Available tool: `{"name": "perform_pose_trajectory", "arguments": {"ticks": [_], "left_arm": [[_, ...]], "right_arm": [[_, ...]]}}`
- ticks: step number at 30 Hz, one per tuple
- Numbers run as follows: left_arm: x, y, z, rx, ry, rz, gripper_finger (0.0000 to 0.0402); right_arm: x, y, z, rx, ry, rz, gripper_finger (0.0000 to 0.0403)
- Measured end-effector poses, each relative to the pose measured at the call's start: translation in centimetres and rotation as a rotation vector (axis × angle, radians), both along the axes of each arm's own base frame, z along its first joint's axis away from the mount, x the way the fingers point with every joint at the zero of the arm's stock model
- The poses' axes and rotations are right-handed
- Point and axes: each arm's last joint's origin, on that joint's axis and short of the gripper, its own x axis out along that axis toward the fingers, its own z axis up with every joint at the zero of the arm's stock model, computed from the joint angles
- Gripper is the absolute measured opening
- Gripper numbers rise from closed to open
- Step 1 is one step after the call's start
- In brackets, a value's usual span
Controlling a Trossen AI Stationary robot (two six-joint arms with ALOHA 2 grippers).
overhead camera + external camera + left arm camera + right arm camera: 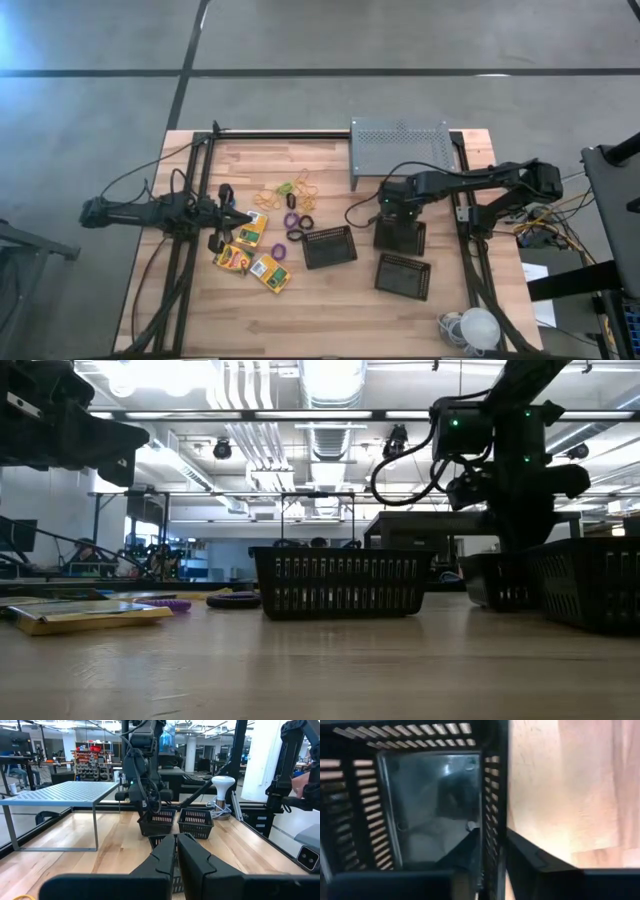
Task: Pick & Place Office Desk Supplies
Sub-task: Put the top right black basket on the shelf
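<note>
straddling wall of back mesh bin [400, 236] with my right gripper [492, 851], fingers clamped on it. table [330, 320] front bare, open room there. three bins, second [329, 246], third [402, 275]. three crayon boxes [252, 228] beside my left gripper [243, 219], fingers together, empty. rings [292, 219] between.

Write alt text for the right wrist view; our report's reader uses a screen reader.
The right tool straddles the slatted wall of a black mesh bin, one finger inside and one outside, seemingly gripping it. The bin's shiny floor looks empty, and the wooden table lies beside it.
</note>
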Motion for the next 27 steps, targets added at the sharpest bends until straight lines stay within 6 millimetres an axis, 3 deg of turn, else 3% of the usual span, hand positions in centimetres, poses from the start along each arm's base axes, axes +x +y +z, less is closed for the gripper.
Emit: {"name": "perform_pose_trajectory", "arguments": {"ticks": [3,9,15,20,23,27], "left_arm": [[0.0,0.0,0.0,0.0,0.0,0.0,0.0027],[0.0,0.0,0.0,0.0,0.0,0.0,0.0027],[0.0,0.0,0.0,0.0,-0.001,0.0,0.0027],[0.0,0.0,0.0,0.0,-0.001,0.0,0.0027],[0.0,0.0,0.0,0.0,0.0,0.0,0.0027],[0.0,0.0,0.0,0.0,0.0,0.0,0.0027]], "right_arm": [[0.0,0.1,0.1,0.032,-0.003,-0.064,0.0019],[0.2,0.1,1.7,0.065,-0.069,-0.211,0.0014],[1.5,-0.6,6.8,0.061,-0.339,-0.271,0.0014],[2.0,-2.8,12.0,0.024,-0.532,-0.341,0.0013],[1.4,-4.8,14.6,-0.01,-0.58,-0.4,0.0013],[-1.0,-8.2,17.0,-0.07,-0.535,-0.519,0.0013]]}}
